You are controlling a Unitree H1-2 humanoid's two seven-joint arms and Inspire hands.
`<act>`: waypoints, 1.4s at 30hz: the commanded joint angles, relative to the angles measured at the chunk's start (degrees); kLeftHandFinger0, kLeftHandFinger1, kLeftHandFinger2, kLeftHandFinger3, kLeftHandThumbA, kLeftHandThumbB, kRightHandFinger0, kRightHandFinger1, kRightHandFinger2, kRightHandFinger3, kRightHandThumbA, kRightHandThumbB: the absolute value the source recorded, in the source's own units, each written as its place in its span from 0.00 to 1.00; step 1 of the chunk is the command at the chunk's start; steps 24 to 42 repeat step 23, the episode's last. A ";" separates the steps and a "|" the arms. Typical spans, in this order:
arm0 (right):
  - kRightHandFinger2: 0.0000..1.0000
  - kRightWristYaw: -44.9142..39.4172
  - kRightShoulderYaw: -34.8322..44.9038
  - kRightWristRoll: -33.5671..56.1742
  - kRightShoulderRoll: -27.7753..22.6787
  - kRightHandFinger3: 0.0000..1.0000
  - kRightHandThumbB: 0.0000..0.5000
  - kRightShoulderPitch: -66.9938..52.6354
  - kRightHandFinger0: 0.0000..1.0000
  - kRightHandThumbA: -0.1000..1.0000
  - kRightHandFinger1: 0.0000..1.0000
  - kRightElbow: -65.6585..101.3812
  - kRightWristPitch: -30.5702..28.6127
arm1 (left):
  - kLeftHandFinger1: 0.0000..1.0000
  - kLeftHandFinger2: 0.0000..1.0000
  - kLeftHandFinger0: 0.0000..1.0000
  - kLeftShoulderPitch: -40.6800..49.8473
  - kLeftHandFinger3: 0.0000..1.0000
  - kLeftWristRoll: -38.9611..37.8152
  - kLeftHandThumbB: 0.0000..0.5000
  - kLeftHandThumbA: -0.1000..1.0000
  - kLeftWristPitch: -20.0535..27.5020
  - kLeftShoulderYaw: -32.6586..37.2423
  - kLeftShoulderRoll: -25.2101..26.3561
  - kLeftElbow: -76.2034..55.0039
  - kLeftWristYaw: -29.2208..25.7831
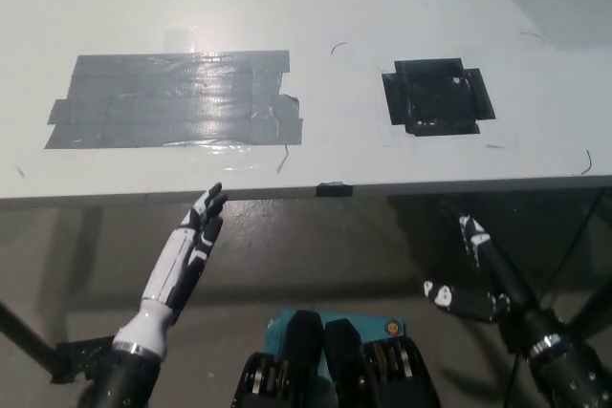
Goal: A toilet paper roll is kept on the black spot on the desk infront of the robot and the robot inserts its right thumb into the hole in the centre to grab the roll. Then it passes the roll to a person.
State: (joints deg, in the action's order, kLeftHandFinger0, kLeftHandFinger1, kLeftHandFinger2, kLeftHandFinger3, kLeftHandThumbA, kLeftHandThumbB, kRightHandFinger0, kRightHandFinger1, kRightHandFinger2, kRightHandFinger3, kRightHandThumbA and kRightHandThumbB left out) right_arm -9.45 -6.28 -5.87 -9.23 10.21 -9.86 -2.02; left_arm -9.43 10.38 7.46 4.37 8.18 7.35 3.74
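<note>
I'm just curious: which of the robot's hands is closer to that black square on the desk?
Right. The right hand hangs below the desk edge, almost straight under the black square. The left hand is at the edge, but far off to the left.

Black spot bare and open from above, desk edge apparently between it and both lowered hands

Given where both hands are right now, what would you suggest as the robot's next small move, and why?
Probably hold and wait. The black spot on the desk is bare, no roll is in view, and the right hand hangs open below the desk edge. The left hand rests open at the edge.
</note>
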 commanded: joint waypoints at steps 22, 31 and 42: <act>1.00 0.06 -0.47 0.09 0.52 1.00 0.57 -1.22 1.00 0.79 1.00 0.51 -4.87 | 1.00 1.00 1.00 2.61 1.00 0.29 0.17 1.00 3.21 0.29 0.15 -2.39 -0.58; 1.00 0.06 -0.47 0.09 0.52 1.00 0.57 -1.22 1.00 0.79 1.00 0.51 -4.87 | 1.00 1.00 1.00 2.61 1.00 0.29 0.17 1.00 3.21 0.29 0.15 -2.39 -0.58; 1.00 0.06 -0.47 0.09 0.52 1.00 0.57 -1.22 1.00 0.79 1.00 0.51 -4.87 | 1.00 1.00 1.00 2.61 1.00 0.29 0.17 1.00 3.21 0.29 0.15 -2.39 -0.58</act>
